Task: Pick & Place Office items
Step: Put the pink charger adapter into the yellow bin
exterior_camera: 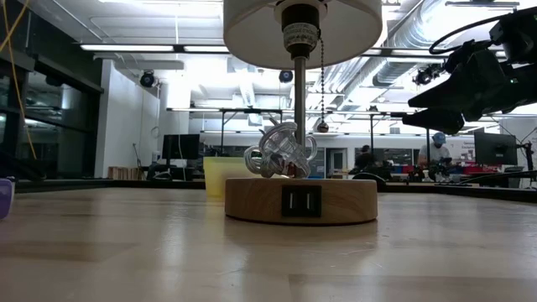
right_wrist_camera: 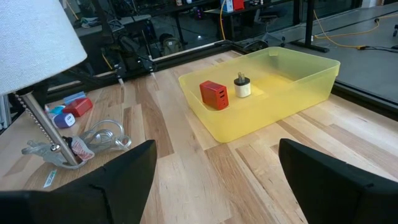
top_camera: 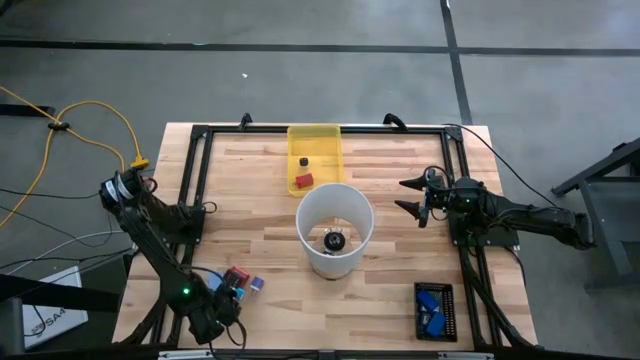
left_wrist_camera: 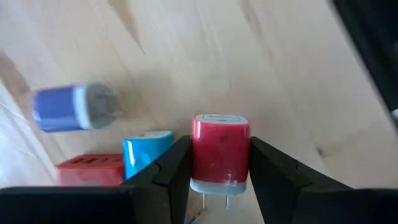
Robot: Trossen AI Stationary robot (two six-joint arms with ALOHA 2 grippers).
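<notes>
The office items are small plug blocks. My left gripper (left_wrist_camera: 221,168) is at the table's near left (top_camera: 228,296), shut on a red block (left_wrist_camera: 221,152). A purple-blue block (left_wrist_camera: 71,109), a cyan block (left_wrist_camera: 146,152) and another red block (left_wrist_camera: 90,171) lie on the wood beside it. The yellow tray (top_camera: 315,140) at the far middle holds a red block (right_wrist_camera: 214,95) and a small white plug (right_wrist_camera: 242,87). My right gripper (top_camera: 412,197) hangs open at the right, above the table, with nothing in it (right_wrist_camera: 214,180). My left gripper pinches the red block by its two opposite flat sides (left_wrist_camera: 198,155) between its two fingers, near the white end that bears the metal prongs. The fingers come steeply from above. The prongs point back toward the wrist. Whether the block's far end touches the wood does not show.
A lamp with a white round shade (top_camera: 335,225) and a wooden base (exterior_camera: 300,200) stands at the table's middle, a tangle of clear cord (exterior_camera: 281,151) on the base. A black holder with bright-blue pieces (top_camera: 433,310) lies near right. A black frame (top_camera: 195,160) borders the table.
</notes>
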